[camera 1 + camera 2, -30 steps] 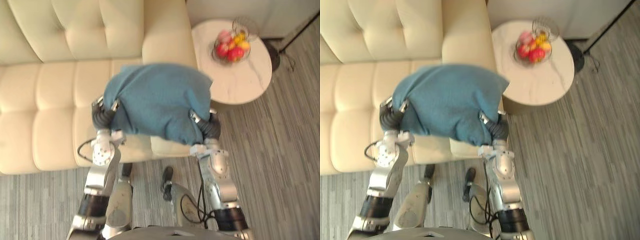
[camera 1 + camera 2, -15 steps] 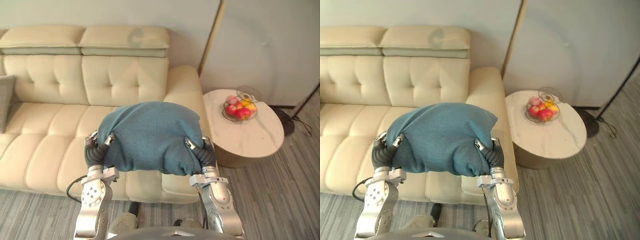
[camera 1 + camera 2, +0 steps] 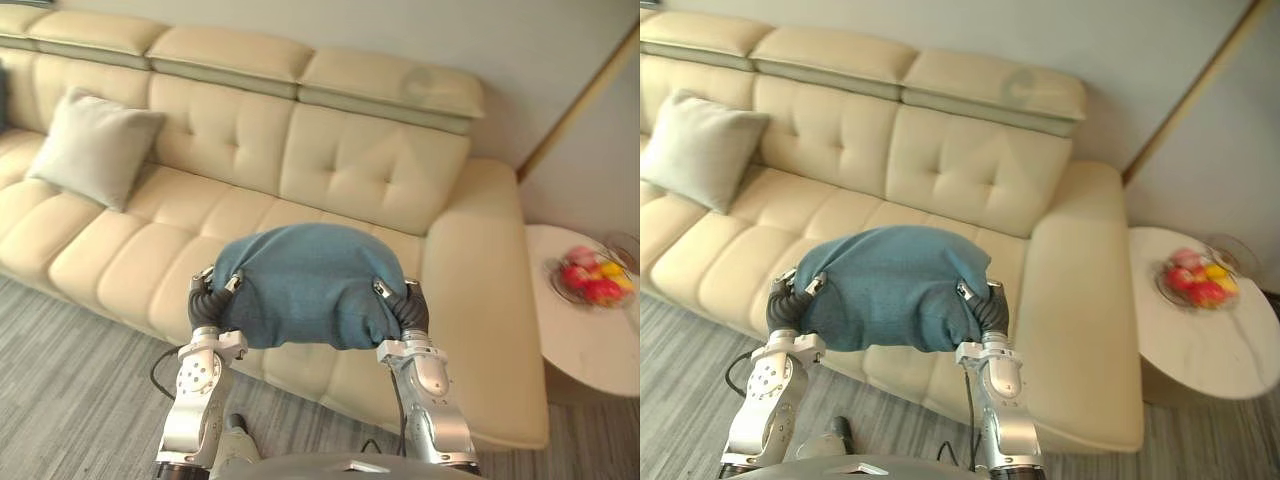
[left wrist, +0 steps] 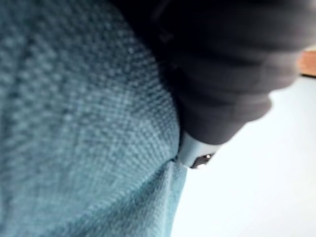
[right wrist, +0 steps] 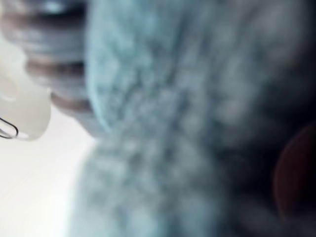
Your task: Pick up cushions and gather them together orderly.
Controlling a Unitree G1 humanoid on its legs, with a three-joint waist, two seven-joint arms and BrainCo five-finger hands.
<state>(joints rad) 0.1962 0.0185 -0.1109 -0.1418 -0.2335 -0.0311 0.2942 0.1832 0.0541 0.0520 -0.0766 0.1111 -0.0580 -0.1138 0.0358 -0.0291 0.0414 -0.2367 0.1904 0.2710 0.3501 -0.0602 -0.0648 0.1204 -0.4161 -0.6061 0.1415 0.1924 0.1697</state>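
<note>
Between the two hands, out in front of the robot, hangs the blue cushion (image 3: 305,285), lifted clear above the front edge of the cream sofa (image 3: 380,170). The left hand (image 3: 207,300) is at its left flank and the right hand (image 3: 410,305) at its right flank. Both are sunk into the fabric, so I cannot tell whether they clasp the cloth or only press it from each side. A grey cushion (image 3: 95,147) leans upright against the sofa back, well off to the left. A round side table (image 3: 580,350) with a fruit bowl (image 3: 592,280) stands beyond the sofa's right arm.

The step in hand looks like the carry: the blue cushion is up, and its likely place is beside the grey one. To do it well, make the squeeze even on both sides so the soft body neither sags out below nor twists. Travel left with the cushion level and high enough to clear the seat. Set it down leaning on the sofa back, just beside the grey cushion and at the same tilt. Release only once the seat bears its weight, or it may topple forward to the floor (image 3: 60,400)
</note>
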